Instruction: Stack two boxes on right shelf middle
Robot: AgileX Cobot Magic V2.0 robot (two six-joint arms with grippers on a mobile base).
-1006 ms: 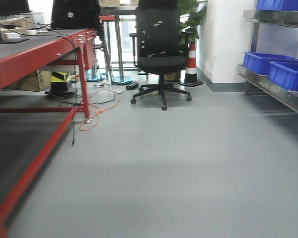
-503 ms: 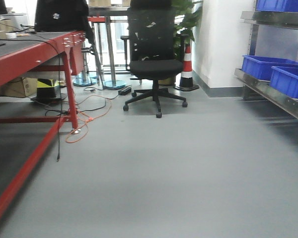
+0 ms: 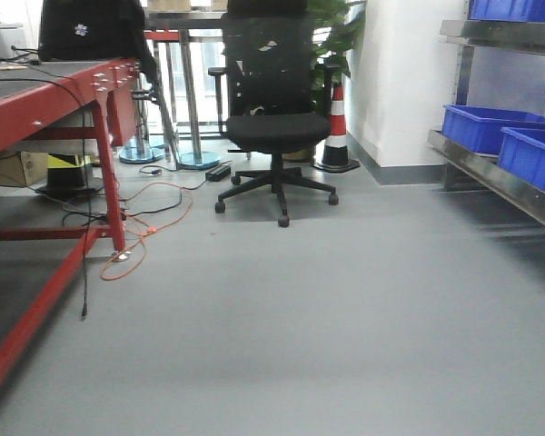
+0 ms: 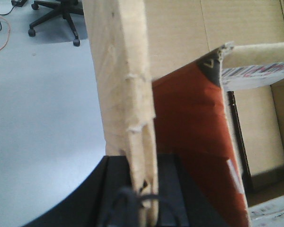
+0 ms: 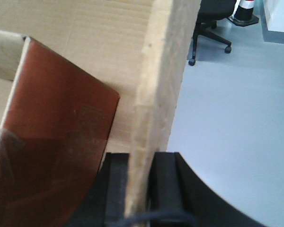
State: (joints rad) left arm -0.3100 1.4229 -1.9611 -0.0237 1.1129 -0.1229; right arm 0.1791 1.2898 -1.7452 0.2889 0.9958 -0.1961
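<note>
Grey floor (image 3: 345, 318) runs ahead of me, with the red-framed desk (image 3: 36, 100) along its left side, an office chair (image 3: 272, 109) and a traffic cone (image 3: 336, 127) at the far end, and the steel shelf (image 3: 500, 177) with blue bins (image 3: 481, 123) on the right.

My left end effector (image 4: 142, 172) is pressed onto the top edge of one wall of a plain cardboard box (image 4: 120, 71). My right end effector (image 5: 141, 172) pinches another plain cardboard wall edge the same way. I take this for one box carried between my arms, off the floor and well apart from the shelf. A red-printed panel (image 4: 189, 132) leans inside it. I cannot tell which shelf level is the middle one.

The risk I see is the grip: each side holds only a thin, fraying wall, so a jolt from the base could bend or tear it, or let it slide out. The leaning panel could also shift and tip the load.

Against a second ago, the desk and chair have slid leftward in the front view and one blue bin fewer shows, so I judge the base is moving.
</note>
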